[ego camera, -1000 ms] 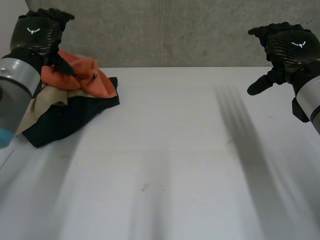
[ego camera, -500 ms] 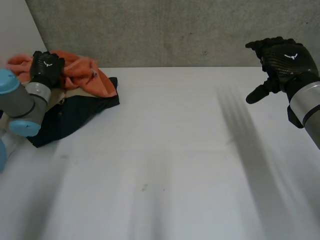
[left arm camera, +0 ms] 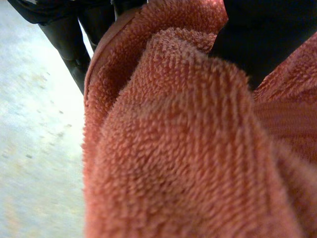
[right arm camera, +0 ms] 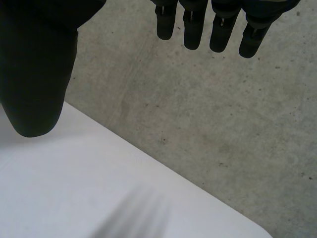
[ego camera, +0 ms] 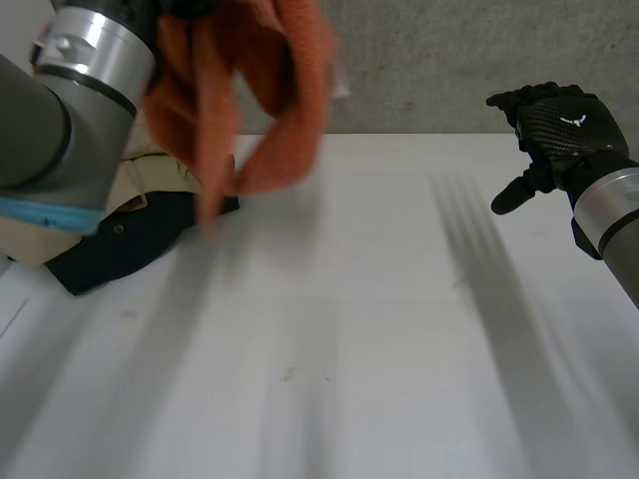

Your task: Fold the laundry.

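Leftmost, two garments lie heaped on the white table [ego camera: 379, 299]: one beige garment [ego camera: 150, 180] and one dark navy garment [ego camera: 130, 235]. Above them one orange terry towel [ego camera: 250, 90] hangs from the left hand [left arm camera: 67, 42], clenched around it, probably to separate it for folding. The right hand [ego camera: 559, 125] hovers relaxed and holds nothing, likely awaiting a corner.

Three pieces of laundry are present: one orange towel [ego camera: 262, 90], one beige garment [ego camera: 165, 180] and one dark garment [ego camera: 125, 244]. There are two arms, the left arm [ego camera: 60, 120] and the right arm [ego camera: 609, 215], each ending in one black hand, the left hand [left arm camera: 267, 39] and the right hand [ego camera: 559, 125]. One white table [ego camera: 349, 329] stands before one concrete wall [ego camera: 419, 60].
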{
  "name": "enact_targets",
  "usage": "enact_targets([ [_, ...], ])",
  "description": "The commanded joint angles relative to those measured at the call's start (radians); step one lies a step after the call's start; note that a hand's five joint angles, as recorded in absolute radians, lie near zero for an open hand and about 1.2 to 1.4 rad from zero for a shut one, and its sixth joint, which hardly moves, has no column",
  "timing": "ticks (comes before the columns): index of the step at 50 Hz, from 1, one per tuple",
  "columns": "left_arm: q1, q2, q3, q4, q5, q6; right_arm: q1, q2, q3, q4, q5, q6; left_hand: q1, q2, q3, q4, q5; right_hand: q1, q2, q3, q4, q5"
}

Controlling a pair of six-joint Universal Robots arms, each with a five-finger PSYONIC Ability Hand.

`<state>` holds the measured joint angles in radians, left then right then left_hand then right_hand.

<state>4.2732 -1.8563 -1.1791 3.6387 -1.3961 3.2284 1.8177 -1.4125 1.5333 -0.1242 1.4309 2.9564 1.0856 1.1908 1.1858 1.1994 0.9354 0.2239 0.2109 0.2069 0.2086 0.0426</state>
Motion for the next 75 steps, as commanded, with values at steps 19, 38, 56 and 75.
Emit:
enact_targets([
  [19,-0.168,-0.166,-0.197,-0.474,-0.162,-0.042,0.012,0.142,-0.097,0.231,-0.064,-0.146,-0.828,-0.933,-0.928,-0.942,-0.852,-0.049,-0.036,-0.032,-0.034,-0.043],
  [38,-0.148,-0.044,-0.57,-0.25,-0.228,-0.032,0.106,0.377,-0.234,0.373,-0.148,-0.065,-0.693,-0.798,-0.793,-0.807,-0.717,0.052,0.065,0.069,0.067,0.058],
  [56,-0.147,-0.353,-0.284,-0.112,-0.228,0.171,0.187,0.596,-0.375,0.117,-0.125,-0.043,0.311,0.205,0.21,0.197,0.286,1.172,1.185,1.189,1.188,1.179],
  [75,-0.05,-0.135,0.118,0.034,-0.117,0.235,0.176,0.225,-0.537,-0.258,0.008,-0.043,0.311,0.205,0.21,0.197,0.286,1.172,1.185,1.189,1.188,1.179],
])
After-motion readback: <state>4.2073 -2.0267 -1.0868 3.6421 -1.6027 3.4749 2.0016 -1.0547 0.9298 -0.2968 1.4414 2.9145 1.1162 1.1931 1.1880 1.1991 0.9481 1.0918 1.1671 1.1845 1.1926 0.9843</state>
